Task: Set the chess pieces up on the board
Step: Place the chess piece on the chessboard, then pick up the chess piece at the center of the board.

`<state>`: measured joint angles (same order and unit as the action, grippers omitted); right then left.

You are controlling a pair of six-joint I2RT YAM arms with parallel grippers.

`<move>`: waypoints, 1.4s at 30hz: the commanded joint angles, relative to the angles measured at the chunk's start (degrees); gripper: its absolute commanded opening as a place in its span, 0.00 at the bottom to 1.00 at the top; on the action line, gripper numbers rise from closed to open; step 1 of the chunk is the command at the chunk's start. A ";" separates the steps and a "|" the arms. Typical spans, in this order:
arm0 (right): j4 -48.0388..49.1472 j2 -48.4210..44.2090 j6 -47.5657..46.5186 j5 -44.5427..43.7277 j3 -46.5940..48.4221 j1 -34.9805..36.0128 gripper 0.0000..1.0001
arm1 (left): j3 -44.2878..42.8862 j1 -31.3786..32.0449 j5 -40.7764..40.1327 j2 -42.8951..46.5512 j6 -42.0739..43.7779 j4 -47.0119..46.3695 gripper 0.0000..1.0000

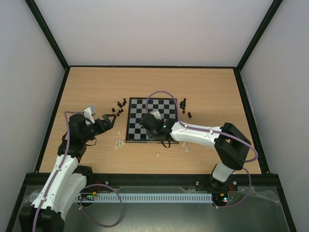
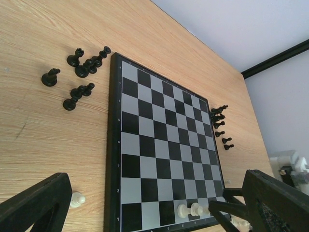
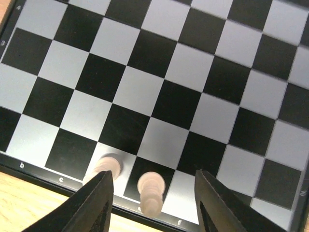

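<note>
The board point(image 1: 145, 108) lies flat in the middle of the table. Two pale chess pieces point(image 2: 182, 210) stand side by side on its near row. My right gripper point(image 1: 157, 135) hangs over that row, open. In the right wrist view its fingers point(image 3: 99, 203) stand on either side of one upright pale piece point(image 3: 151, 191) without touching it, and the other pale piece point(image 3: 106, 166) is just beyond the left finger. My left gripper point(image 1: 114, 121) is open and holds nothing, hovering left of the board point(image 2: 159, 140).
Black pieces stand in a cluster off the board's far left corner point(image 1: 120, 106) and another off its far right corner point(image 1: 184, 105). Loose pale pieces lie on the wood near the board's left side point(image 1: 117, 142) and off its near right corner point(image 1: 187, 147).
</note>
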<state>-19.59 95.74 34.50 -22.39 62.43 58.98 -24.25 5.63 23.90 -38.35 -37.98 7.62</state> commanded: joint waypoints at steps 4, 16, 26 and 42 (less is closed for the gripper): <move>-6.34 -10.63 -0.16 -4.48 1.32 0.39 0.68 | -5.11 0.35 1.63 -0.48 2.09 3.00 1.00; -13.88 -35.00 1.46 5.13 -9.46 0.42 0.99 | -8.78 0.34 8.65 6.51 0.96 13.13 0.99; -9.60 -43.71 6.04 17.66 -20.08 0.51 1.00 | -3.52 0.35 11.64 24.81 -6.05 18.13 1.00; -10.17 -30.83 8.24 2.65 -20.04 8.23 0.62 | -0.30 0.35 4.57 26.89 -3.08 19.23 1.00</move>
<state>-27.68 60.10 41.19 -11.46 40.42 63.35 -26.89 5.85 30.02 -10.61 -41.76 27.90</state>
